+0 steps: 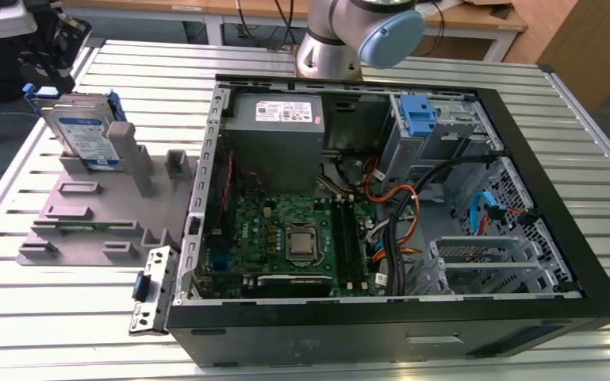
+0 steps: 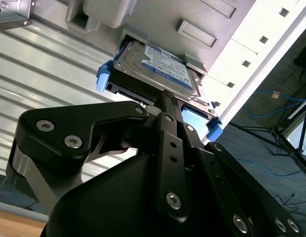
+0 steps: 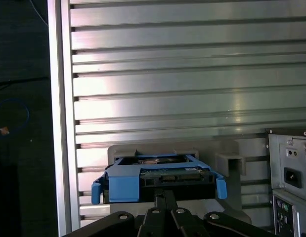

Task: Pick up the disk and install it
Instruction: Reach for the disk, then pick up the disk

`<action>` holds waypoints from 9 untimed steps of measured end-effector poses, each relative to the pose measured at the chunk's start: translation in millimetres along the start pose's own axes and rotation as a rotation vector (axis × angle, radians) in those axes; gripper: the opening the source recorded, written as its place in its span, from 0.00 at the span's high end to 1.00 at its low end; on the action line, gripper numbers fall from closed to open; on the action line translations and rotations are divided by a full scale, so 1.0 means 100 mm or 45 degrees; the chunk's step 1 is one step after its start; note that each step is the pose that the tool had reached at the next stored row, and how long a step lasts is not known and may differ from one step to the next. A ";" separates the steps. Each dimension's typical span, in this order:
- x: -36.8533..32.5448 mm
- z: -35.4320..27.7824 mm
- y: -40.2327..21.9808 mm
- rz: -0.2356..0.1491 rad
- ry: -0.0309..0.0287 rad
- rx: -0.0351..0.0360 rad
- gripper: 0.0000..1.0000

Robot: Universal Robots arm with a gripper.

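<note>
The disk (image 1: 85, 133) is a silver drive with a white-and-blue label and blue side rails. It stands on edge in a slot of the grey holder (image 1: 93, 210) at the exterior view's left, outside the computer case (image 1: 389, 317). My gripper (image 1: 51, 79) hangs just above and behind it. In both wrist views the disk (image 2: 157, 66) (image 3: 160, 177) lies straight ahead of the gripper (image 2: 165, 95) (image 3: 165, 196). The two black fingers are shut together, and their tips sit at the middle of the disk's connector edge. They pinch nothing there.
The open case holds a green motherboard (image 1: 283, 238), a grey power-supply box (image 1: 278, 119), loose cables (image 1: 411, 198) and a drive cage with a tall blue clip (image 1: 419, 115). The arm's base (image 1: 347, 40) stands behind the case. The slatted metal table (image 1: 51, 317) ends close to the holder.
</note>
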State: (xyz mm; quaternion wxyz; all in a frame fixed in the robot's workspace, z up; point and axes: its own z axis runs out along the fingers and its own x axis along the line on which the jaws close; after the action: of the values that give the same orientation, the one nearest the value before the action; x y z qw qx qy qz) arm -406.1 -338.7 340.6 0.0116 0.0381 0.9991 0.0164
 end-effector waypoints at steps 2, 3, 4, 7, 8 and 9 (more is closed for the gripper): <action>0.000 0.000 0.000 0.000 0.0000 0.0000 0.89; 0.000 0.000 0.000 0.000 -0.0001 0.0000 0.89; 0.000 -0.001 0.000 0.000 -0.0003 -0.0001 0.89; 0.000 -0.006 0.000 0.000 -0.0001 -0.0001 0.89; 0.000 -0.009 0.000 0.000 -0.0002 -0.0001 0.89; 0.000 -0.009 0.000 0.000 -0.0002 -0.0001 0.89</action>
State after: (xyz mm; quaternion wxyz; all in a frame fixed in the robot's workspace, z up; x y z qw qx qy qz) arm -406.1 -338.7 341.5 0.0116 0.0381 0.9991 0.0164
